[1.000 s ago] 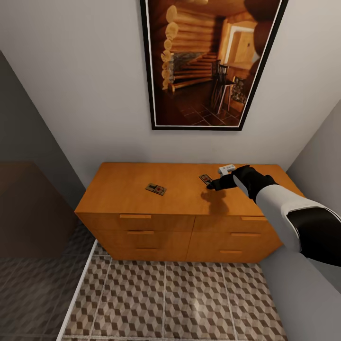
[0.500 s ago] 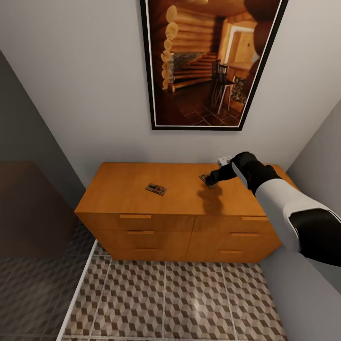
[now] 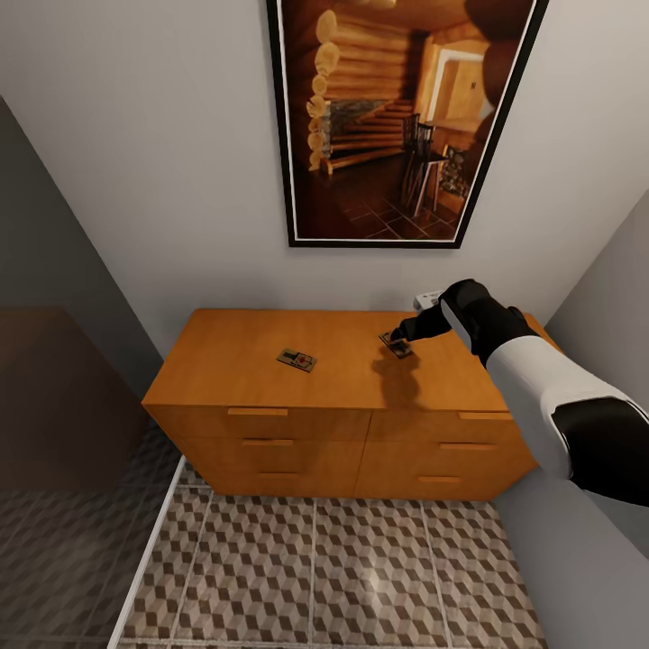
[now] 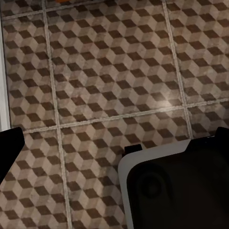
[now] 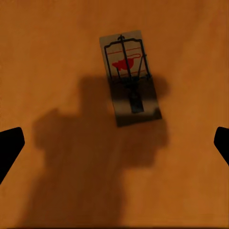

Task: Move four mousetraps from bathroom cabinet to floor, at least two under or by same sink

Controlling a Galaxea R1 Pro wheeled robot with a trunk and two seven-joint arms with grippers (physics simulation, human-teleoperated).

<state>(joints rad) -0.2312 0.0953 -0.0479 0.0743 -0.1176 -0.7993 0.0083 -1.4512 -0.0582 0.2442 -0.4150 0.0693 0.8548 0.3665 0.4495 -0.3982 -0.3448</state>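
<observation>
I hold the right gripper (image 3: 403,334) spread wide above a mousetrap (image 3: 395,343) on the cabinet (image 3: 270,383) top, right side. A second trap (image 3: 296,360) lies left-centre. My left gripper (image 4: 114,143), also spread, faces the floor (image 4: 105,71).

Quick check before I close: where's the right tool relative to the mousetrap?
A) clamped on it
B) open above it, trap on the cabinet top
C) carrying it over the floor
B: the right tool is spread wide, with the mousetrap flat on the cabinet top.
</observation>
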